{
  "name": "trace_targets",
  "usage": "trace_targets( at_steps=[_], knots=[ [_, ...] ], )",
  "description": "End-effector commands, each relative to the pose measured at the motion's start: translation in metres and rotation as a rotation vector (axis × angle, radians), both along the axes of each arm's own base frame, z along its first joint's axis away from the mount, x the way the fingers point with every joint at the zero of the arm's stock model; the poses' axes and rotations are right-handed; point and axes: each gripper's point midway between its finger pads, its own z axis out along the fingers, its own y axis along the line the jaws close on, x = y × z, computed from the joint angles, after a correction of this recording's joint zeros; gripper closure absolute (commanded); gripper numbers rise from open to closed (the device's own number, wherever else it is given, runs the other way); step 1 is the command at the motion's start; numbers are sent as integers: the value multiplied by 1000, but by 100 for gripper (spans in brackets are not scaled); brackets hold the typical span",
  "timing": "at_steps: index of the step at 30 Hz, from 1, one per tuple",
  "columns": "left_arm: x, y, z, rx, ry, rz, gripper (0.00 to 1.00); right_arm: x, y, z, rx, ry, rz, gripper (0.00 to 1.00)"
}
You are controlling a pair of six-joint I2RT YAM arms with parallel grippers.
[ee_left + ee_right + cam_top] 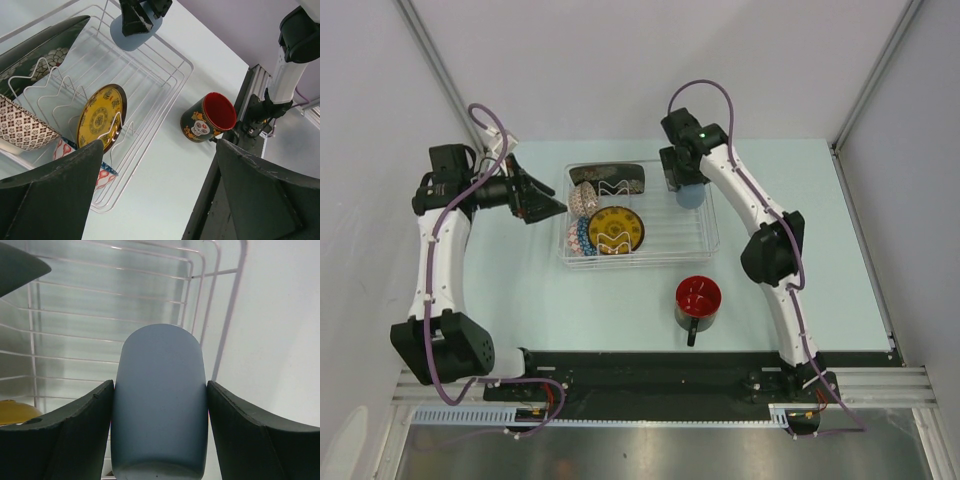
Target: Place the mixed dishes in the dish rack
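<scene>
Right pincer [159, 437] clamped on a smooth blue cup [160, 385] (stiff, light, probably slippery) over the dish rack [218, 315]; a mid-wall hold suits it; left pincer [160, 145] apart.

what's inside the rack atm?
Seen in the rack: yellow plate upright, dark dish at the back, patterned bowls left. The right gripper holds a blue cup over the right end; whether it touches the floor is hidden.

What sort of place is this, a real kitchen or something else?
Probably a lab test cell, not a kitchen: bare white panel walls, robot arms bolted to an aluminium rail, and a dish rack on a plain pale table.
</scene>
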Motion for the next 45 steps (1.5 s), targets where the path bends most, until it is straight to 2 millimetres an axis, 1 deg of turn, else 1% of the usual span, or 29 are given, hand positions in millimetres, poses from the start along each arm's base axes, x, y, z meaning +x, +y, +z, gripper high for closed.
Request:
trace_targets(
  at_steps=[1,5,8,13,15,18,24,30,31,32,34,35,36,37,38,40,41,43,45],
  knots=[
    [-4,5,-2,27,-67,-8,0,10,9,15,-24,-75,30,100],
    [-5,8,-7,21,-61,-5,1,12,21,-1,2,-57,53,100],
    [-7,11,-6,16,-62,0,1,18,27,-8,31,-60,57,100],
    [-7,15,-8,17,-67,7,1,23,29,-32,86,0,56,100],
    [-7,16,-8,11,-67,8,1,24,29,-46,96,28,56,100],
    [-6,16,-10,6,-66,5,1,24,28,-58,101,55,51,100],
    [-5,16,-11,0,-66,5,1,26,31,-74,107,82,56,100],
    [-6,16,-13,-4,-62,3,1,28,31,-82,109,90,52,99],
    [-6,16,-13,-5,-63,2,1,29,31,-81,108,85,52,90],
    [-6,16,-14,-7,-60,1,1,29,32,-81,106,80,51,78],
    [-7,15,-16,-12,-53,-1,1,31,32,-75,103,60,52,61],
    [-7,15,-15,-14,-52,-2,1,32,31,-72,97,49,52,54],
    [-8,15,-16,-19,-47,-2,1,34,31,-69,101,39,51,50],
    [-8,14,-17,-19,-46,-4,1,36,31,-67,99,27,51,42],
    [-8,14,-17,-21,-45,-5,1,38,29,-61,97,9,49,29],
    [-10,13,-16,-34,-42,-12,1,41,26,-57,97,-7,41,13],
    [-10,13,-15,-37,-40,-14,1,42,25,-55,97,-13,40,1],
    [-11,12,-16,-46,-33,-17,1,45,24,-51,100,-28,40,0],
    [-12,12,-15,-48,-35,-18,1,47,23,-51,98,-30,41,0]
  ],
)
